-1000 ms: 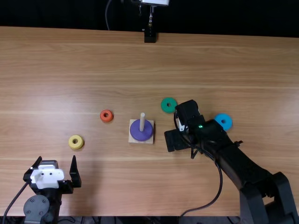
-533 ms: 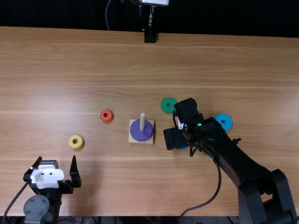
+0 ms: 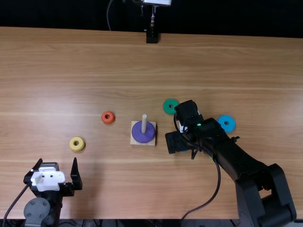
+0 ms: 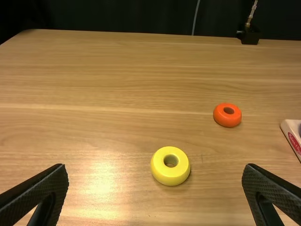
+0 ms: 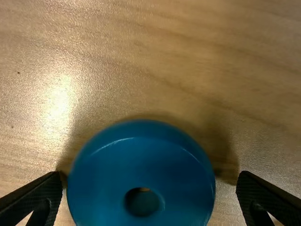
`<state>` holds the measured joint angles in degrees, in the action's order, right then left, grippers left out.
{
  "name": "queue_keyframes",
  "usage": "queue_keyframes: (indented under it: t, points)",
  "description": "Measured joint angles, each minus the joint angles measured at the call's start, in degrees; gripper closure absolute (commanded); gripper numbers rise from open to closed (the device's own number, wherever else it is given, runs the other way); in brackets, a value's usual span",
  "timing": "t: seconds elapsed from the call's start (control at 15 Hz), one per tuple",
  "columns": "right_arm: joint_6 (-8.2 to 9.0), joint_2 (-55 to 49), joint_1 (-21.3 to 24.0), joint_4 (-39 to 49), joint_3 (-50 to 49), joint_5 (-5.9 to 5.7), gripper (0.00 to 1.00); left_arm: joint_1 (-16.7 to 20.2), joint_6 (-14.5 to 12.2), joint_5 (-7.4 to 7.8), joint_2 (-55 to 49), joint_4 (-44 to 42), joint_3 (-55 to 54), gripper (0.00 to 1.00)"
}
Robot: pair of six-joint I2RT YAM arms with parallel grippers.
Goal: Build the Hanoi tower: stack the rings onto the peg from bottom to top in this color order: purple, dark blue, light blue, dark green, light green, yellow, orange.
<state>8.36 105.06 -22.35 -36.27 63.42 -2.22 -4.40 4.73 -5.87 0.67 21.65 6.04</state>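
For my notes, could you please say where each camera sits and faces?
Top: above the table's near edge, facing steeply down, forward; both arms show.
Left wrist: on that arm, facing across the table; fingers show.
Right wrist: on that arm, facing down at a blue ring; fingers show.
Top and left wrist share the yellow ring.

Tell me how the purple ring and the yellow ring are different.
Size: the purple ring is clearly wider than the yellow ring. Place: the purple ring sits around the peg on its square base, while the yellow ring lies directly on the table. Hole: the peg rises through the purple ring's, while the yellow ring's is open. Both are round and lie flat.
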Motion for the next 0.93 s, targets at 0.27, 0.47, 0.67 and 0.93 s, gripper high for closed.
queue_keyframes:
  t: [0.27, 0.47, 0.67, 0.93]
  points:
    - [-0.07, 0.0, 0.0, 0.59, 0.0, -0.37, 1.0, 0.0, 0.02, 0.0, 0.0, 0.04, 0.0, 0.0]
    - [-0.04, -0.02, -0.07, -0.2, 0.5, -0.37, 1.0, 0.0, 0.02, 0.02, 0.0, 0.02, 0.0, 0.0]
    - [-0.15, -0.02, -0.15, -0.66, 5.46, -0.39, 1.0, 0.0, 0.02, 0.0, 0.0, 0.02, 0.0, 0.0]
    - [-0.55, -2.08, -0.68, -17.94, 17.53, -0.55, 1.0, 0.0, 0.0, 0.0, 0.0, 0.02, 0.0, 0.0]
